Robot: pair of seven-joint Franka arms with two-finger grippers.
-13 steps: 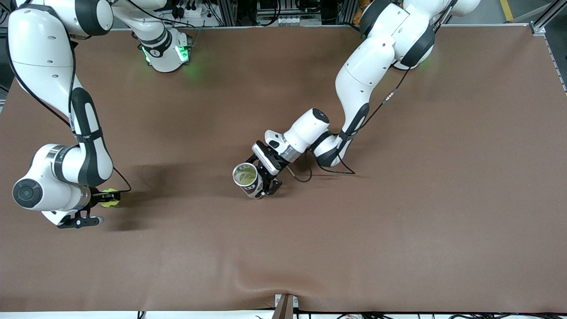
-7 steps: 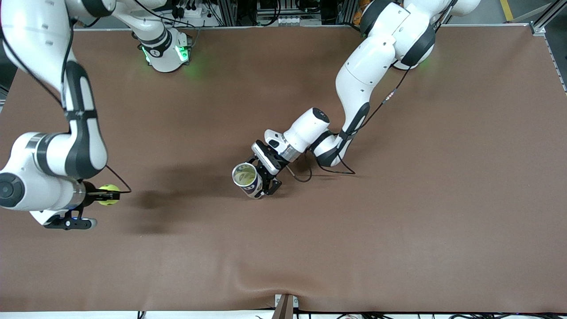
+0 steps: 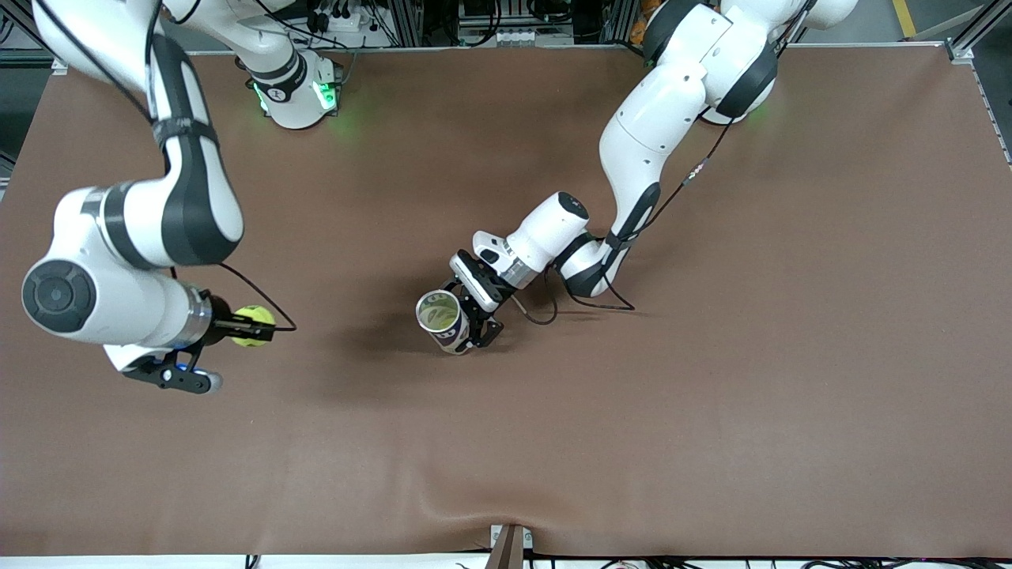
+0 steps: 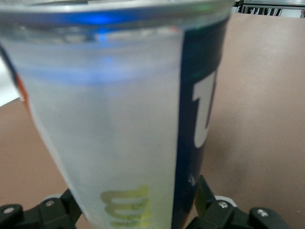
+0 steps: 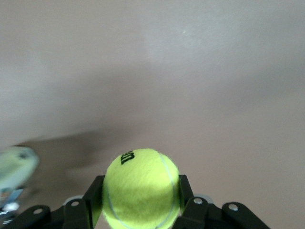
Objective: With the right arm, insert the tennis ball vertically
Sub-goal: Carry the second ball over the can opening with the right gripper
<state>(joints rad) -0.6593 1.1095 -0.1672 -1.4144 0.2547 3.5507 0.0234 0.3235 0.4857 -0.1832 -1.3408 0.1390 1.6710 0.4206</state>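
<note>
**Two-arm station: ball in right pincer, can in left pincer**

Item 1. Right arm [image 3: 170,213]. Rises from its base at the top of the front view, bends at a high elbow, and drops to a forearm and wrist above the worktop [image 3: 711,411]. The wrist points almost straight down at the worktop.

Item 2. Right pincer [image 3: 247,325]. Fingers pressed in on the tennis ball [image 3: 253,325], one black finger on each side of it. It hangs in the air over the right arm's end of the worktop, with a shadow on the brown surface beside it. The right wrist view shows the ball [image 5: 141,187] seated between the two fingers [image 5: 187,192], dark lettering uppermost, and brown surface all around.

Item 3. Tennis ball. Yellow-green, clear of the worktop, held in the right pincer, well apart from the can.

Item 4. Left arm [image 3: 648,134]. Reaches from its base to a high elbow, then drops so that the forearm runs toward the centre.

Item 5. Left pincer [image 3: 466,320]. Fingers closed around the side of the can [image 3: 441,319], near the middle of the worktop.

Item 6. Can. Clear-walled cylinder with a dark blue label and white lettering, its open mouth turned up toward the front camera. It fills the left wrist view [image 4: 124,119], with the black pincer body at its foot.
</note>
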